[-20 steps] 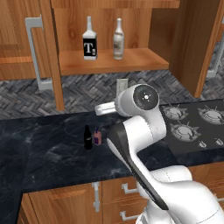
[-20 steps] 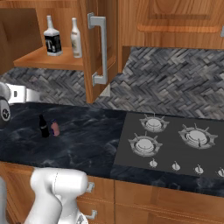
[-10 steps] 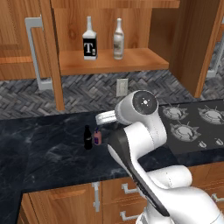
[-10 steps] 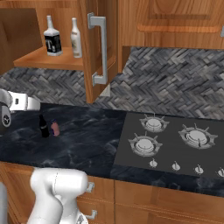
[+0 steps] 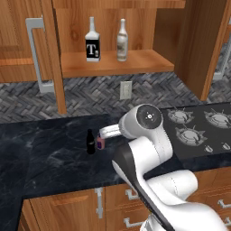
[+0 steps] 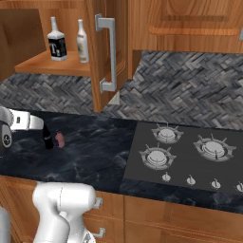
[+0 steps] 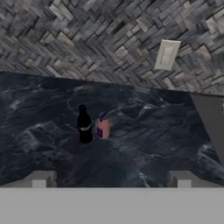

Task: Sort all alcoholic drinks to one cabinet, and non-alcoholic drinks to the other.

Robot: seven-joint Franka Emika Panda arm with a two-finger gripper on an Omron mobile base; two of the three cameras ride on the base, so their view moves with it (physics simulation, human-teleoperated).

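Observation:
On the open cabinet's shelf (image 5: 144, 62) stand both alcoholic drinks: a square clear bottle with a black "T" label (image 5: 92, 45) (image 6: 57, 43) and a slim cream-white bottle (image 5: 121, 40) (image 6: 82, 42). The non-alcoholic drinks stand side by side on the black counter: a black cola bottle (image 5: 90, 142) (image 6: 47, 138) (image 7: 84, 125) and a shorter pink one (image 5: 100, 143) (image 6: 59, 138) (image 7: 103, 127). My gripper (image 7: 110, 179) is open, its fingertips (image 7: 39, 179) wide apart, empty, a short way back from the two small bottles. My white hand (image 5: 109, 131) hangs just right of them.
A cooktop (image 5: 198, 128) (image 6: 182, 152) lies on the counter to the right. The open cabinet door with its metal handle (image 6: 108, 52) juts out over the counter. A closed cabinet (image 5: 20, 40) is at left, another (image 6: 190, 23) at right. A wall outlet (image 7: 166, 54) sits on the herringbone backsplash.
The arm's big joint and hand have come down toward the counter, nearer the two small bottles. The jaws stay open and no bottle has moved.

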